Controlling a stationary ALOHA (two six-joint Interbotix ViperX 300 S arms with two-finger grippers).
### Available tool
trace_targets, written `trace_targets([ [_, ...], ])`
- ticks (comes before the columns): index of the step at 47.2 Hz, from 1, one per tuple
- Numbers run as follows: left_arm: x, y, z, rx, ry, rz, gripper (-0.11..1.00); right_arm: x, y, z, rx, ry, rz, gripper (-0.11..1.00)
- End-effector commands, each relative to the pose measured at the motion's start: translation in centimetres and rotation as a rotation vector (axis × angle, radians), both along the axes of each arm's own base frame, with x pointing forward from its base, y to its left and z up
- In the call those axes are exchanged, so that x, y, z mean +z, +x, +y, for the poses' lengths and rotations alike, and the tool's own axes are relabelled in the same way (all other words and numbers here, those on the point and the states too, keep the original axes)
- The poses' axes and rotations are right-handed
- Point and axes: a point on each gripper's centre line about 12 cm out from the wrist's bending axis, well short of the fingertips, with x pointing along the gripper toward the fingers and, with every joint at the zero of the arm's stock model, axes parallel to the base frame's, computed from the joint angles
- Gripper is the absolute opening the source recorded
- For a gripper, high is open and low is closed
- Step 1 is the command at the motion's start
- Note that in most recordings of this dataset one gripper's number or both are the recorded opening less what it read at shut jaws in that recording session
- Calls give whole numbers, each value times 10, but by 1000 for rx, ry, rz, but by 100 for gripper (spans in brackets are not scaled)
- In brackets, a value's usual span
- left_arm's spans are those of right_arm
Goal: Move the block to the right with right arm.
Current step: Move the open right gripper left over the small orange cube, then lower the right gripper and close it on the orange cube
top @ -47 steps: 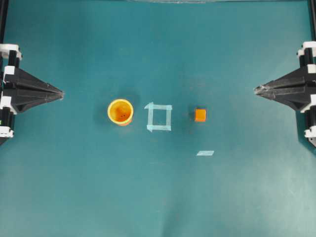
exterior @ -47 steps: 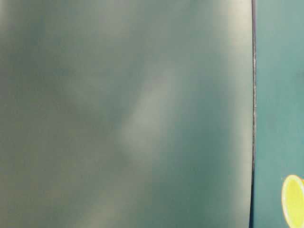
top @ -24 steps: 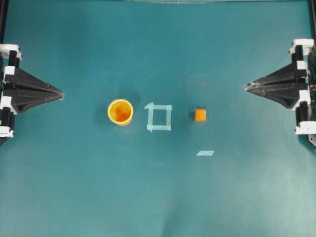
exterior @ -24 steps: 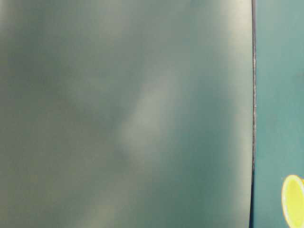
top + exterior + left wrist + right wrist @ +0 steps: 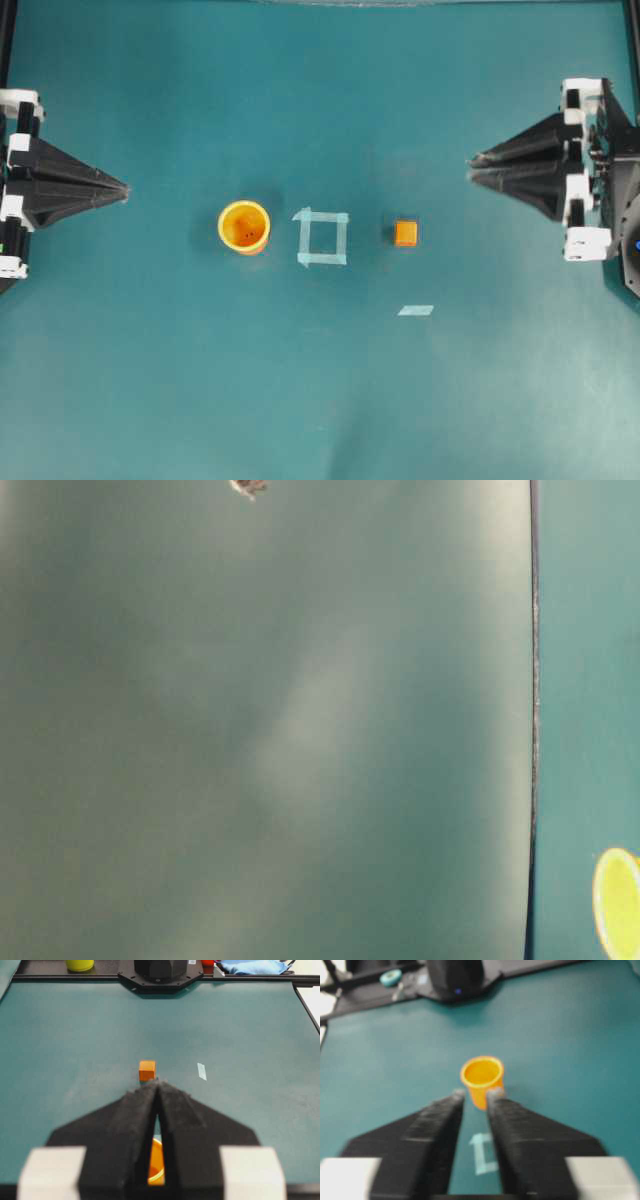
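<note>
The block (image 5: 405,233) is a small orange cube resting on the teal table, to the right of a pale tape square (image 5: 322,238). It also shows in the left wrist view as the block (image 5: 147,1070), just beyond the fingertips. My right gripper (image 5: 472,167) hovers right of the block and a little farther back, apart from it. Its jaws stand open with nothing between them. In the right wrist view the right gripper (image 5: 476,1093) frames the tape square (image 5: 485,1157), and the block is hidden there. My left gripper (image 5: 125,189) is shut at the far left.
An orange-yellow cup (image 5: 244,227) stands left of the tape square, and the cup (image 5: 481,1079) shows beyond my right fingertips. A short tape strip (image 5: 416,310) lies in front of the block. The table-level view is blurred, showing part of the cup and a gripper's fingertip at the top edge.
My right arm has moved left, toward the middle of the table, and its jaws have gone from shut to open. The block, the cup and the left arm have not moved.
</note>
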Motion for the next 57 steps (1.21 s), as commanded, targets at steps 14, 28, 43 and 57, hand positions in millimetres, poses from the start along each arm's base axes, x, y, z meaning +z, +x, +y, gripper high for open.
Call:
trace_targets([
  [14, 10, 3, 1, 2, 3, -21, 0, -35, 42, -2, 10, 17, 266, 62],
  [28, 10, 3, 1, 3, 2, -21, 0, -75, 79, -5, 49, -53, 504, 62],
  [43, 9, 3, 1, 3, 2, -17, 0, -115, 93, -4, 64, -57, 627, 63],
  [57, 9, 3, 1, 3, 3, -15, 0, -151, 90, 3, 90, -59, 700, 63],
])
